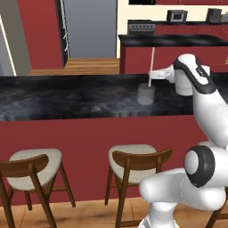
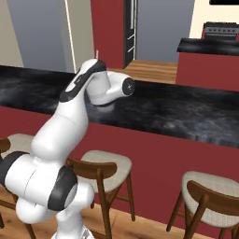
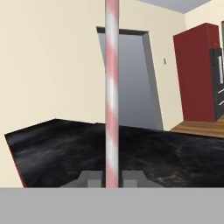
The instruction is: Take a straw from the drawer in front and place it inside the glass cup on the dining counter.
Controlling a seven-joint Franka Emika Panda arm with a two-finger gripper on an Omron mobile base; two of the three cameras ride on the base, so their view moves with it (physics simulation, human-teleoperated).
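we hold the straw [image 1: 152,62] upright, pinched in our closed gripper [image 1: 150,75]; the glass cup [image 1: 146,94] sits directly below, right of frame centre.

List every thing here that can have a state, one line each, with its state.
straw: upright, clamped in the gripper, lower end down at the glass cup's mouth.
gripper: shut on the straw, fingertips either side of it.
glass cup: upright on the dining counter; whether the straw's tip is inside yet, cannot tell.
dining counter: bears the glass cup.
stools: standing at the counter's red base, unoccupied.
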